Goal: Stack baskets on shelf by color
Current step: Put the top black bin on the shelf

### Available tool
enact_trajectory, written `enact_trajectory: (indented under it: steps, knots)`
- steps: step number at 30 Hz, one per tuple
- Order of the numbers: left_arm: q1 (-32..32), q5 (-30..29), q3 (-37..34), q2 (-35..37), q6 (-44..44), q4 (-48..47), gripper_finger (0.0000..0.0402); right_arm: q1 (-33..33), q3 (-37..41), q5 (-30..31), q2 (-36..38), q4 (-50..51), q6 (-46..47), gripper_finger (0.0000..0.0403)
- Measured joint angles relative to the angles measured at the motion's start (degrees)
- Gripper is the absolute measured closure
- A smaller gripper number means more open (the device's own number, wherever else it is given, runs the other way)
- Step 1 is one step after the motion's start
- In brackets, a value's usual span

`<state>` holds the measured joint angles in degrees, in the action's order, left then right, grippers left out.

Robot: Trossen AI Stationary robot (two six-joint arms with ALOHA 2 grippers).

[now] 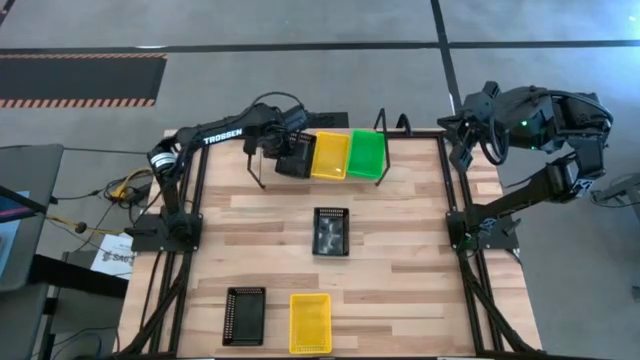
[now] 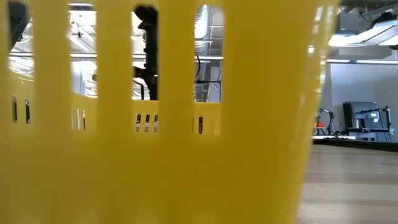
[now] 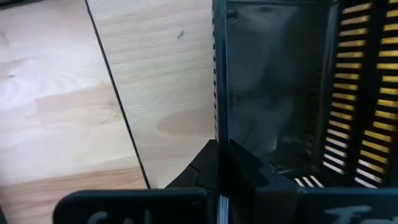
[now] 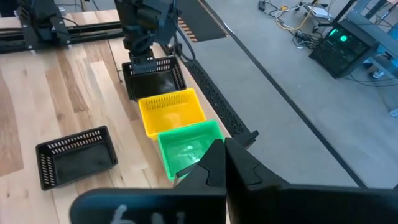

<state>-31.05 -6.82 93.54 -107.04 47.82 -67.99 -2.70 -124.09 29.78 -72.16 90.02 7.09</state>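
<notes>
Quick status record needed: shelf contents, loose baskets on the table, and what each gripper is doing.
shelf: black basket, yellow basket, green basket, side by side
table centre: black basket
table near edge: black basket, yellow basket
left gripper: shut on the shelf's black basket, at its rim
right gripper: shut, empty, off the table's right edge

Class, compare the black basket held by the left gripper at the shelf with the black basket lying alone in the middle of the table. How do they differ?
The held black basket sits on the shelf beside the yellow basket; the middle black basket lies alone on the table. The left gripper is shut on the first; nothing touches the second. Both are black, perforated and look alike in size.
</notes>
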Motion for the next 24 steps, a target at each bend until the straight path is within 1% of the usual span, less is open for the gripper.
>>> enact_trajectory:
  steps: [6,10,14,20,24]
  knots:
    - [-1.1,0.0,0.0,0.8,-0.4,-3.3,0.0401,0.0,0.0,-0.1,0.0,0.0,0.0,0.0395]
    - [-0.7,-2.4,0.0,0.7,-1.0,-5.6,0.0401,0.0,0.0,-0.1,0.0,0.0,0.0,0.0395]
    - [-0.7,-2.5,0.0,0.7,-0.1,-4.9,0.0401,0.0,0.0,-0.1,0.0,0.0,0.0,0.0395]
    - [-1.3,-3.0,0.0,0.1,0.1,-0.9,0.0401,0.0,0.0,-0.2,0.0,0.0,0.0,0.0395]
    - [-1.9,-2.9,0.0,0.0,0.0,-1.0,0.0401,0.0,0.0,-0.2,0.0,0.0,0.0,0.0395]
